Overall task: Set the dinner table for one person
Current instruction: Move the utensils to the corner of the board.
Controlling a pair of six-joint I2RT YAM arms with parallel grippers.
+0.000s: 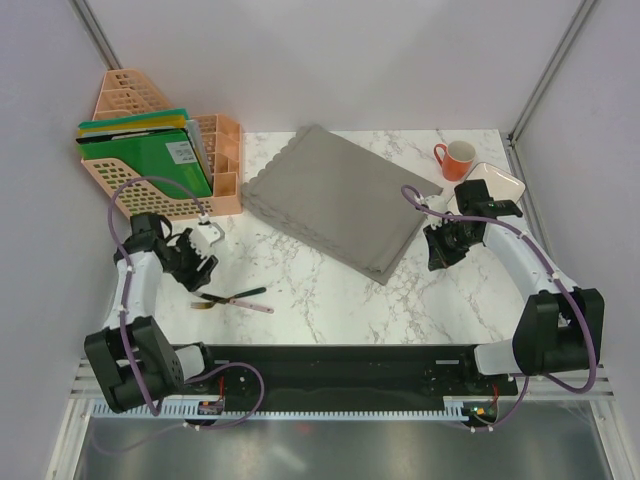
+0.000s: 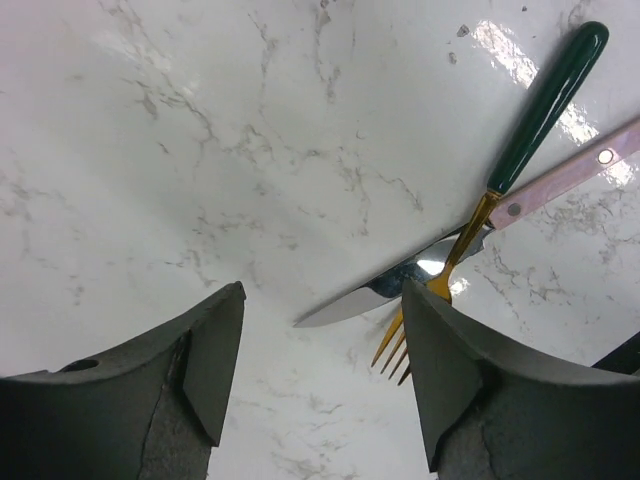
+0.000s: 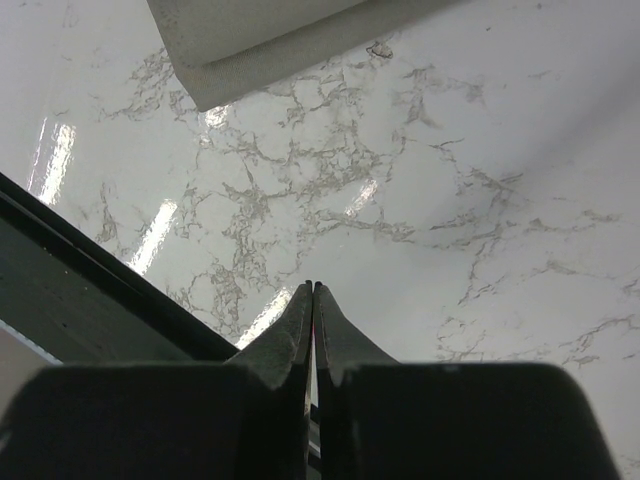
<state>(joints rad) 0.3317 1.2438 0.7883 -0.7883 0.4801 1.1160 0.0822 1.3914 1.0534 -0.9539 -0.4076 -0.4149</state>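
Observation:
The dinner table [image 1: 300, 280] is white marble with grey veins. A grey scallop-edged placemat [image 1: 335, 195] lies askew at its middle back. A gold fork with a green handle [image 1: 240, 294] crosses a pink-handled knife [image 1: 252, 305] at the front left; both show in the left wrist view, fork [image 2: 540, 110] and knife [image 2: 400, 280]. My left gripper [image 1: 192, 262] is open and empty just above them [image 2: 320, 330]. My right gripper [image 1: 440, 250] is shut and empty [image 3: 313, 288] beside the placemat's right corner [image 3: 230, 55]. An orange mug [image 1: 457, 158] and a white rectangular plate [image 1: 495, 183] sit at the back right.
A peach file organiser [image 1: 165, 160] with green folders stands at the back left. A black rail [image 1: 330, 365] runs along the table's near edge and shows in the right wrist view [image 3: 70, 300]. Frame posts stand at the back corners.

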